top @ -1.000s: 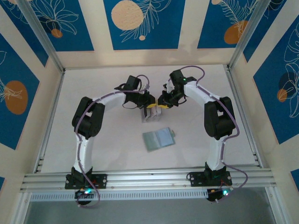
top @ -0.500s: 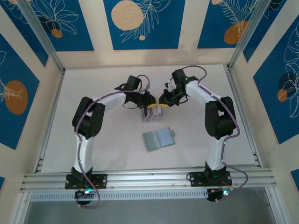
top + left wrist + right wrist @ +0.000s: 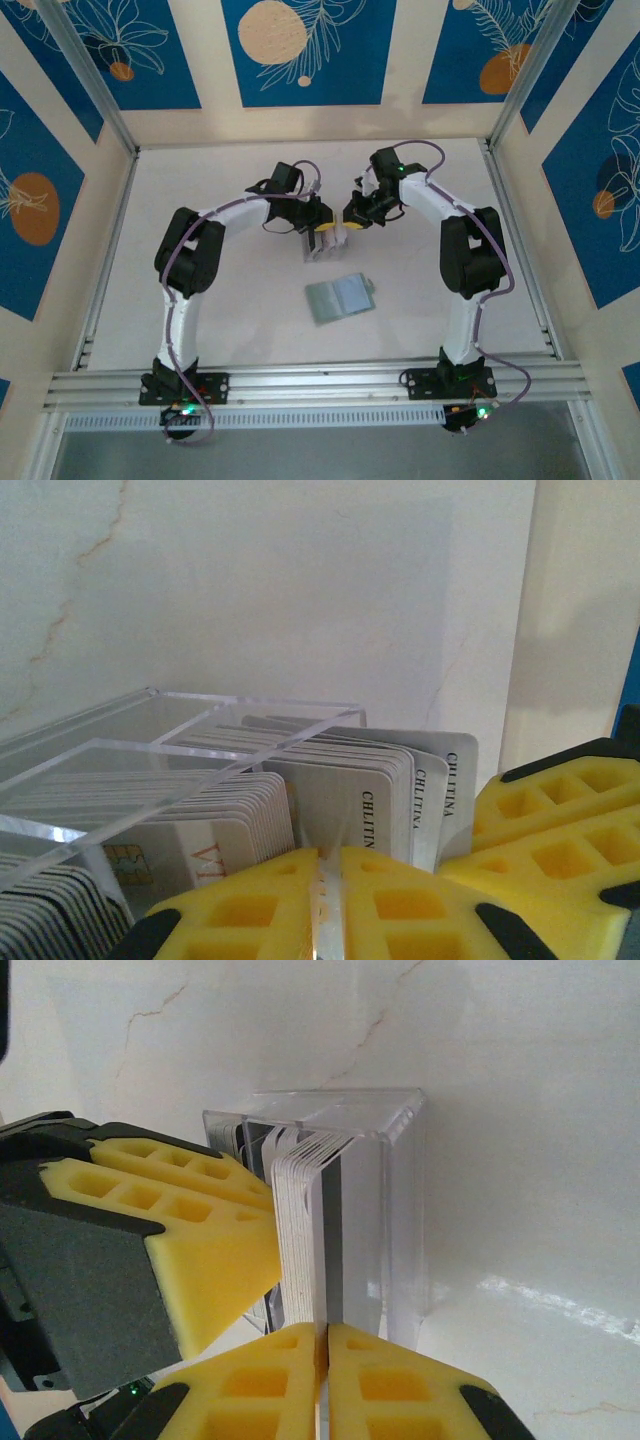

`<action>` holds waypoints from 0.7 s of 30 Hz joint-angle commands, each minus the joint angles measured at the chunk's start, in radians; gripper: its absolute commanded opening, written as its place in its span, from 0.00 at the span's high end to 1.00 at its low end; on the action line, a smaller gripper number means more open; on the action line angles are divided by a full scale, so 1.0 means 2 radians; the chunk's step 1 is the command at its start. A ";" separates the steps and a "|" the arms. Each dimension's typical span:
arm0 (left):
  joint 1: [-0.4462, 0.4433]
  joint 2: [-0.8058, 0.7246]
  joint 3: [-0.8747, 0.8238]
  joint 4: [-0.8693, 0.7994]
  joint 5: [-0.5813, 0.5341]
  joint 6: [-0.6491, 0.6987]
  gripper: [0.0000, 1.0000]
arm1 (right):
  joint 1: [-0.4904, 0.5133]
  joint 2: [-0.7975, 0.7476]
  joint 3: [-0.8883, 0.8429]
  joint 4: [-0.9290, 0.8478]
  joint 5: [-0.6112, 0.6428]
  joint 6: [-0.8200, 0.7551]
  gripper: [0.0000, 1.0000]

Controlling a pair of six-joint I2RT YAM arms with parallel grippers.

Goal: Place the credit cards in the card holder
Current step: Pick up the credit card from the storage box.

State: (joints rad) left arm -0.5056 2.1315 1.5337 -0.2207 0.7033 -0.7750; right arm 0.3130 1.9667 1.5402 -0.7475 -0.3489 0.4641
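Several pale credit cards (image 3: 340, 790) stand on edge in a clear acrylic box (image 3: 322, 245) at mid-table. My left gripper (image 3: 330, 855) is shut on a thin clear sheet at the box's near edge, apparently its wall. My right gripper (image 3: 325, 1328) is shut on the edge of the outermost card (image 3: 322, 1260) of the stack, next to the box's clear wall (image 3: 390, 1210). From above, the left gripper (image 3: 322, 228) and right gripper (image 3: 350, 215) meet over the box. The sage-green card holder (image 3: 340, 296) lies flat and apart, nearer the arm bases.
The right gripper's yellow fingers (image 3: 560, 820) press close beside the cards on the right. The left gripper's yellow finger (image 3: 190, 1230) crowds the stack from the left. Metal rails (image 3: 300, 385) run along the near edge, and patterned walls enclose the table.
The right gripper's fingers have closed onto a card at the end of the stack and drawn slightly away from the box. The left gripper and the card holder have stayed put.
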 commanded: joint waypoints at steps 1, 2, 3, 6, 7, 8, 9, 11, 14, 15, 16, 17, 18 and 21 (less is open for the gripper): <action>-0.011 0.022 0.002 -0.033 -0.020 0.016 0.86 | -0.004 -0.031 -0.006 -0.007 -0.022 0.004 0.89; -0.012 0.022 0.002 -0.033 -0.021 0.017 0.86 | -0.005 -0.032 -0.005 -0.007 -0.020 0.004 0.90; -0.012 0.022 0.002 -0.034 -0.021 0.018 0.86 | -0.005 -0.033 -0.007 -0.009 -0.018 0.004 0.90; -0.011 0.021 0.002 -0.035 -0.021 0.019 0.86 | -0.006 -0.034 -0.006 -0.016 -0.010 0.002 0.90; -0.012 0.022 0.002 -0.035 -0.022 0.019 0.86 | -0.007 -0.034 -0.007 -0.017 -0.009 0.002 0.91; -0.012 0.022 0.002 -0.035 -0.021 0.019 0.87 | -0.006 -0.034 -0.006 -0.018 -0.006 0.002 0.91; -0.012 0.022 0.002 -0.035 -0.022 0.019 0.87 | -0.007 -0.035 -0.007 -0.019 -0.003 0.001 0.92; -0.011 0.021 0.002 -0.035 -0.022 0.019 0.87 | -0.007 -0.037 -0.007 -0.023 0.005 0.001 0.93; -0.011 0.020 0.003 -0.034 -0.019 0.018 0.87 | -0.007 -0.043 -0.006 -0.029 0.021 -0.001 0.95; -0.011 0.019 0.003 -0.034 -0.018 0.018 0.87 | -0.008 -0.047 -0.006 -0.031 0.028 0.000 0.95; -0.010 0.018 0.003 -0.032 -0.017 0.017 0.87 | -0.006 -0.050 -0.007 -0.032 0.036 -0.001 0.96; -0.009 0.016 0.003 -0.029 -0.014 0.014 0.87 | -0.006 -0.054 -0.007 -0.033 0.040 -0.001 0.96; -0.008 0.014 0.002 -0.025 -0.011 0.011 0.87 | -0.006 -0.057 -0.008 -0.034 0.043 -0.001 0.96; -0.004 0.009 0.002 -0.015 -0.002 0.001 0.87 | -0.006 -0.065 -0.008 -0.039 0.053 -0.001 0.98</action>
State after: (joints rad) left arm -0.5060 2.1315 1.5345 -0.2218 0.7029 -0.7605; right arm 0.2989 1.8862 1.5330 -0.7910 -0.2611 0.4637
